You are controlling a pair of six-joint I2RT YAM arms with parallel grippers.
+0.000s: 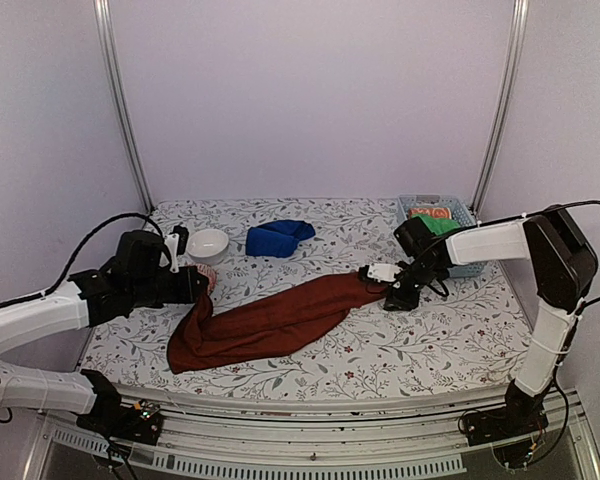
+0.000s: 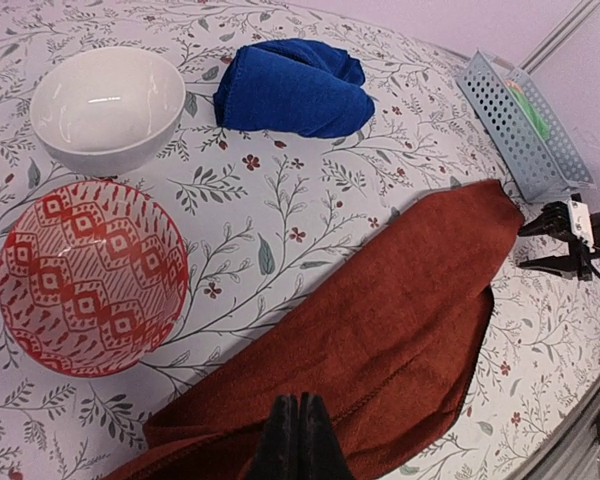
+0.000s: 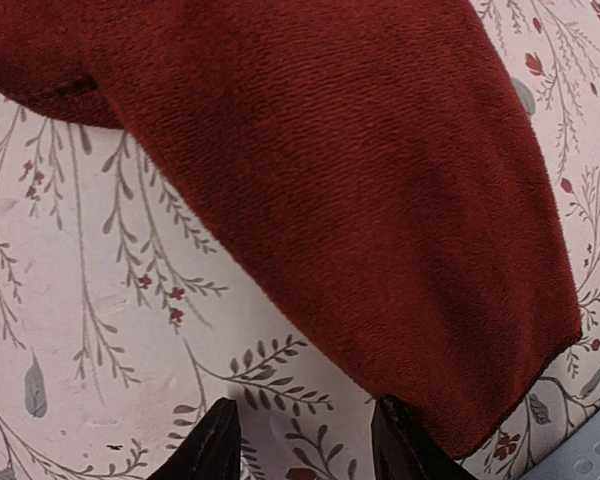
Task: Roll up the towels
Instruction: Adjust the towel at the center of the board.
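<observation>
**Two towels out, one end pinched**

Both lie on the floral worktop (image 1: 380, 350). The brick-red towel (image 1: 280, 322) stretches diagonally from near left to right of centre, rumpled and partly folded over itself. The left gripper (image 1: 198, 285) is clamped tight on its near-left end, and the cloth is drawn up to the fingers. The right gripper (image 1: 392, 293) sits low at the towel's far-right end. Its jaws are apart with nothing between them, and one fingertip is just beside the hem.

The blue towel (image 1: 278, 238) is bunched in a heap at far centre, apart from both grippers. A white bowl (image 1: 208, 245) stands left of it, and a red patterned bowl (image 2: 92, 275) sits on that bowl's near side. A perforated basket (image 1: 465, 212) at far right holds orange and green cloths.
</observation>
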